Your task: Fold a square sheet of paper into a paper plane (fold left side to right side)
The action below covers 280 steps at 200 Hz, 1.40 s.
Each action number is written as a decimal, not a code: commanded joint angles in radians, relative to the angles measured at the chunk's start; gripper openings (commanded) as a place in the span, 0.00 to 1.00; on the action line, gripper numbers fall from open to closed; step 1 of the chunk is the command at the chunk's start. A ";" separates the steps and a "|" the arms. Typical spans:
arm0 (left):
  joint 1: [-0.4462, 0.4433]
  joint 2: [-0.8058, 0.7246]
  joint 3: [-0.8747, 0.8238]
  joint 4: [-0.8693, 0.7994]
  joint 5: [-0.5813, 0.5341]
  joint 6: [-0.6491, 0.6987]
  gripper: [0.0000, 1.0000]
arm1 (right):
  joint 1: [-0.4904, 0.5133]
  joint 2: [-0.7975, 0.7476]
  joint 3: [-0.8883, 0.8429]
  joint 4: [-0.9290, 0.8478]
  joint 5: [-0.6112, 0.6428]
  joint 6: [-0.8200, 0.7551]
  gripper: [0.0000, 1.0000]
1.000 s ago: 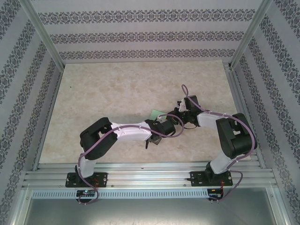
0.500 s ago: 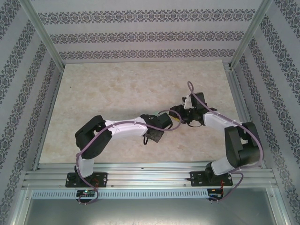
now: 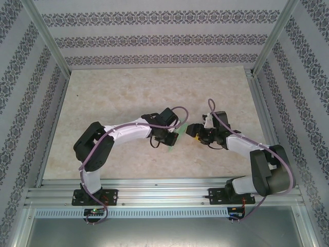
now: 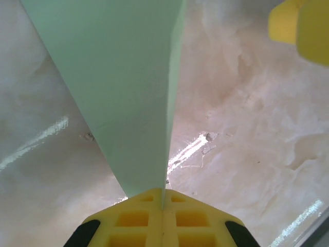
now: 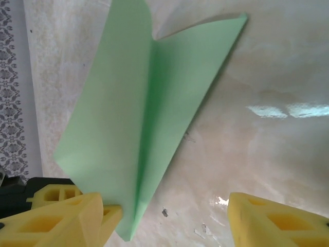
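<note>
1. Left gripper (image 4: 163,199). In the left wrist view we find its yellow fingers (image 4: 134,221) pressed fully together on the narrow end of the paper plane (image 4: 123,82). The paper enters at the seam between the two pads and widens away from them. One folded edge runs straight up from the seam.

2. Paper plane. In the right wrist view we see the paper plane (image 5: 128,128) as a pale mint-green dart with one centre crease. Two flaps spread from that crease, and the surface is plain. The right-hand flap casts a shadow on the marbled worktop (image 5: 267,154). We cannot tell whether the wide end of the paper plane touches the worktop.

3. Right gripper (image 5: 169,218). Its yellow fingers (image 5: 67,216) stand wide apart and grip nothing. One finger sits just beside the pointed tip of the paper plane; we cannot tell whether it touches the paper. The other finger is well apart from the paper plane, on the opposite side.

4. Overhead view. We locate the left gripper (image 3: 172,137) at the paper plane. The right gripper (image 3: 192,130) is just to the right of the paper plane and faces it.
</note>
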 commanded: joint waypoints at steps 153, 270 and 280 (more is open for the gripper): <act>0.106 0.073 -0.186 0.434 0.354 -0.166 0.05 | 0.083 0.156 0.016 0.231 0.022 0.043 0.59; 0.151 0.086 -0.263 0.594 0.446 -0.237 0.04 | 0.129 0.271 0.089 0.226 0.028 0.049 0.41; 0.151 0.086 -0.267 0.596 0.446 -0.239 0.04 | 0.133 0.282 0.096 0.225 0.028 0.051 0.40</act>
